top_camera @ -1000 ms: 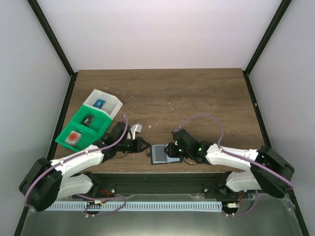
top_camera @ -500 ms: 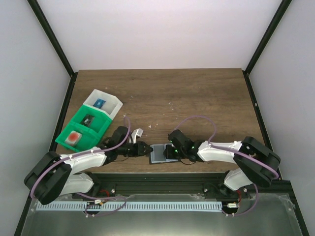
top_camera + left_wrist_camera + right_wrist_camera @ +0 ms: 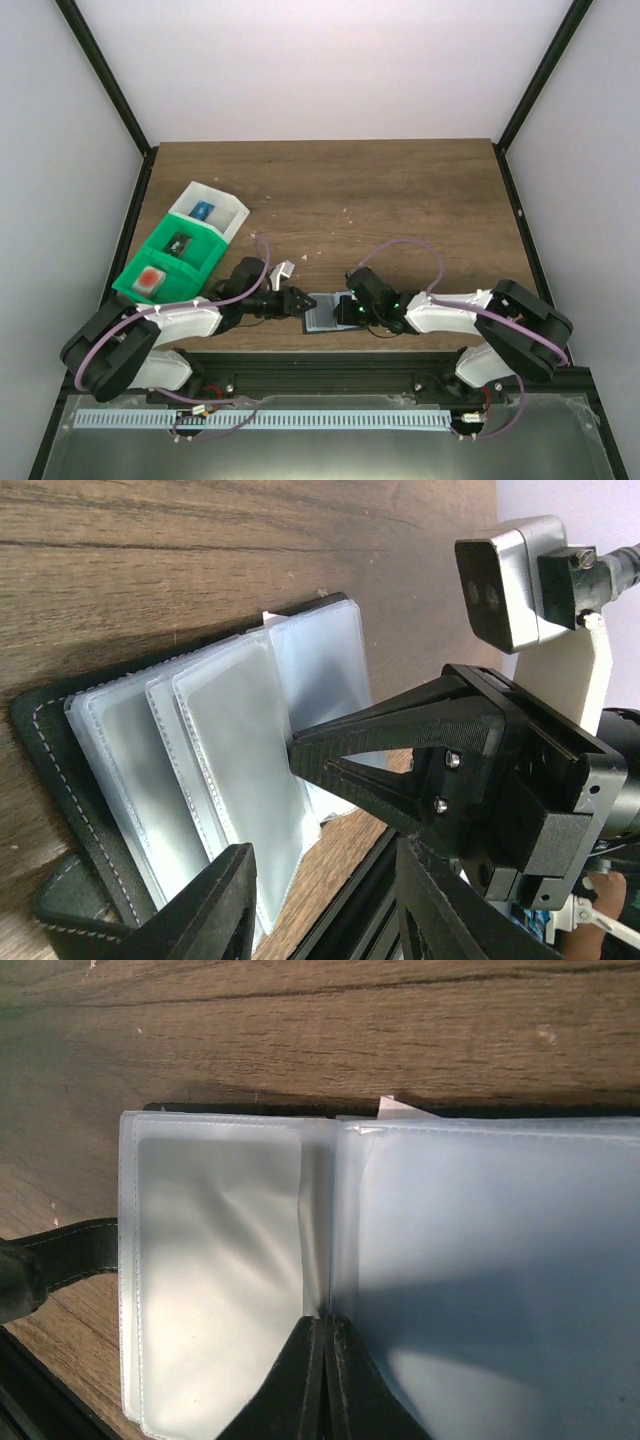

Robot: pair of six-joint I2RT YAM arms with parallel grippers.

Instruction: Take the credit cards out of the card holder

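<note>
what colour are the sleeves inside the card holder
The sleeves are frosted pale grey-blue; clearest in the left wrist view.

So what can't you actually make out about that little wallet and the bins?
Credit cards: both wrist views; frosted sleeves of the card holder hide whatever is inside.
Right fingers: right wrist view; shut at the sleeves' fold, but whether they pinch plastic is hidden beneath them.
Green bin and white bin: top view; contents too small to name.

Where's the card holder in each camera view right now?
Top external: card holder just below centre.
Left wrist: card holder lower left, lying open.
Right wrist: card holder fills most of the frame.
Shared landmark: right gripper, shut, tips at the card holder.
</note>
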